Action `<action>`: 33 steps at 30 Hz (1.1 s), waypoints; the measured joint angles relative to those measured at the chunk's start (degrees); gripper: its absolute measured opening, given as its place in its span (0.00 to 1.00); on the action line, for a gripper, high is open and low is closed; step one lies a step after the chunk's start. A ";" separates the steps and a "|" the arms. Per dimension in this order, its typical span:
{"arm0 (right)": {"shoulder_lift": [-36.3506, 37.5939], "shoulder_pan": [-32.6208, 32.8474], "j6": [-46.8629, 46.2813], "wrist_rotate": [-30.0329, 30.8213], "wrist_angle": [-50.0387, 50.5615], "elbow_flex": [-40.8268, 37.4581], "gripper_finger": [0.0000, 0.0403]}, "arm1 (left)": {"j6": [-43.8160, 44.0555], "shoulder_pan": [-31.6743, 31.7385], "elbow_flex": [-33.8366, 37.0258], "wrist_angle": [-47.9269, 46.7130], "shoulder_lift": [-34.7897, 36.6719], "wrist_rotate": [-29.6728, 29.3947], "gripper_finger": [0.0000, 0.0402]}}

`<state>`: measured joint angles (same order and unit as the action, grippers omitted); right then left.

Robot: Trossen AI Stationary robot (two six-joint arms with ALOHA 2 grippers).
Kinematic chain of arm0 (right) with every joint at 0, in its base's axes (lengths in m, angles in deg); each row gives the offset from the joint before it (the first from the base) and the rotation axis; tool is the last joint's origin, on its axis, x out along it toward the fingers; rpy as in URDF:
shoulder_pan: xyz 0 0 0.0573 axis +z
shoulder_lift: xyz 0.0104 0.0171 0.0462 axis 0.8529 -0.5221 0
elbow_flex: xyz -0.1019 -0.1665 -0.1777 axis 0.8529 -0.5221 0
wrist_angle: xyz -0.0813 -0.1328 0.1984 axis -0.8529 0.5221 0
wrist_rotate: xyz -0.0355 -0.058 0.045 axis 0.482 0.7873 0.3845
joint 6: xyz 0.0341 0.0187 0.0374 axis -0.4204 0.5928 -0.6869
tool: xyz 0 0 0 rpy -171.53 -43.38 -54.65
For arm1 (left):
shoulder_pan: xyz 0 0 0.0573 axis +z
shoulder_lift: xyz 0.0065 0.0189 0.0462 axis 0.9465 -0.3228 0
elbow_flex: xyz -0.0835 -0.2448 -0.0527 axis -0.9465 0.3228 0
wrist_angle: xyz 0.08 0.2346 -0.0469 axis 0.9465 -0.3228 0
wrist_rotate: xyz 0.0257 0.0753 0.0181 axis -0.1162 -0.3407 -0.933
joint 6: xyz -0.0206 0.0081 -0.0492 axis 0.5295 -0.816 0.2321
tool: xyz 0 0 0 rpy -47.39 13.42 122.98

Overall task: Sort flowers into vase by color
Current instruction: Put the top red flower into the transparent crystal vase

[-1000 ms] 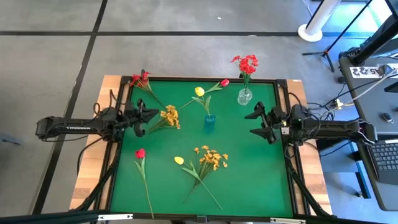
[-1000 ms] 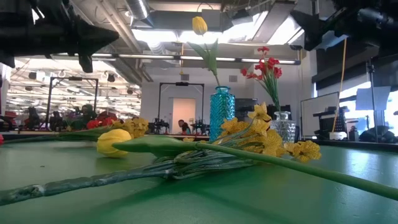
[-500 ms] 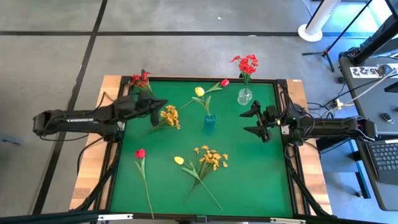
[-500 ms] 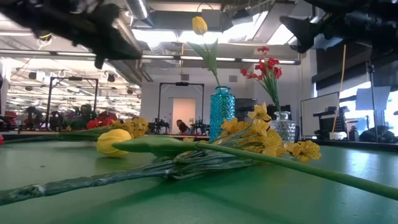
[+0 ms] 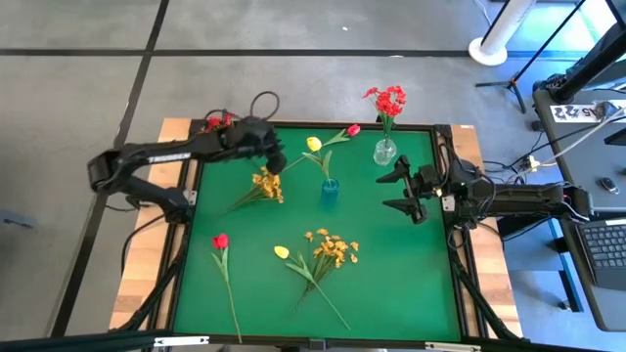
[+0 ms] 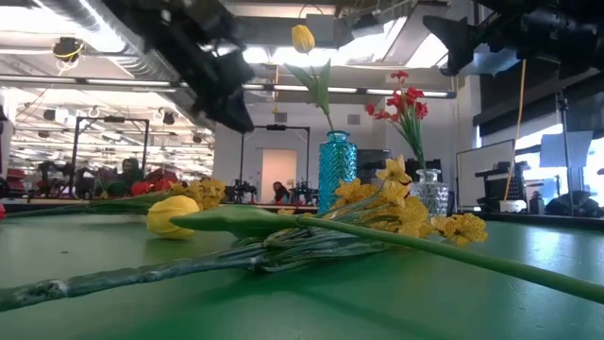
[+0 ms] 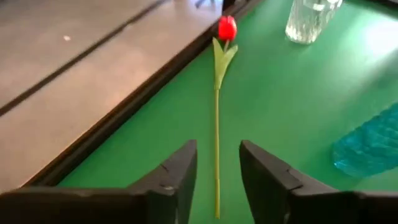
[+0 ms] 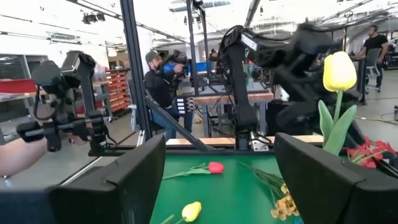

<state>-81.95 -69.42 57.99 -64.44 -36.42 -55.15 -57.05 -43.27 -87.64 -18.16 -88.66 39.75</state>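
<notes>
- Stem alignment is what the coming move turns on: in the left wrist view the red tulip [image 7: 226,28] lies straight ahead of the left tool [image 7: 217,177], its thin green stem running lengthwise into the gap between the two dark fingers [image 7: 177,174], with the head at the far end.
- Left tool [image 5: 277,159] hangs over the far edge of the counter [image 5: 391,293], partly parted and grasping nothing; the stem's near end sits between the fingers but is not pinched.
- Seen from above, that tulip [image 5: 353,129] lies along the far rim, beyond the left tool and toward the clear vase [image 5: 384,152]. The left arm is plainly the nearer of the two.
- Right tool [image 5: 403,191] waits at its own side of the counter, spread wide and empty, with the clear vase just beyond it.
- Clear vase holds a red cluster [image 5: 388,99].
- Blue vase [image 5: 330,191], close beside the left tool, holds a yellow tulip [image 5: 313,144].
- Loose on the counter: a yellow-orange cluster [image 5: 266,182] right under the left arm, a red cluster [image 5: 219,122] at the far corner behind it, and, well toward the near side, a second red tulip [image 5: 221,241], a second yellow tulip [image 5: 282,252] and another yellow-orange cluster [image 5: 335,248].
- My guess is that a straight descent and a close on the stem come next, then a carry to the clear vase with the reds.
</notes>
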 joint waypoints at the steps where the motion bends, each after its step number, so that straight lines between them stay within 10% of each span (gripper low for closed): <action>1: 0.00 0.00 0.04 0.00 0.10 0.00 0.74 | -0.90 0.94 -0.97 -0.29 -1.74 0.62 0.32; 13: 0.00 0.01 0.05 0.08 0.30 0.00 0.74 | -2.92 10.45 -6.61 -0.23 -18.94 8.09 0.38; 33: 0.00 0.04 -0.06 4.09 0.61 0.00 0.74 | -5.12 4.19 -6.79 12.28 -32.27 10.66 0.38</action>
<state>-81.95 -69.38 57.93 -60.36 -35.81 -55.15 -62.18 -39.09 -94.43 -5.89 -120.92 50.41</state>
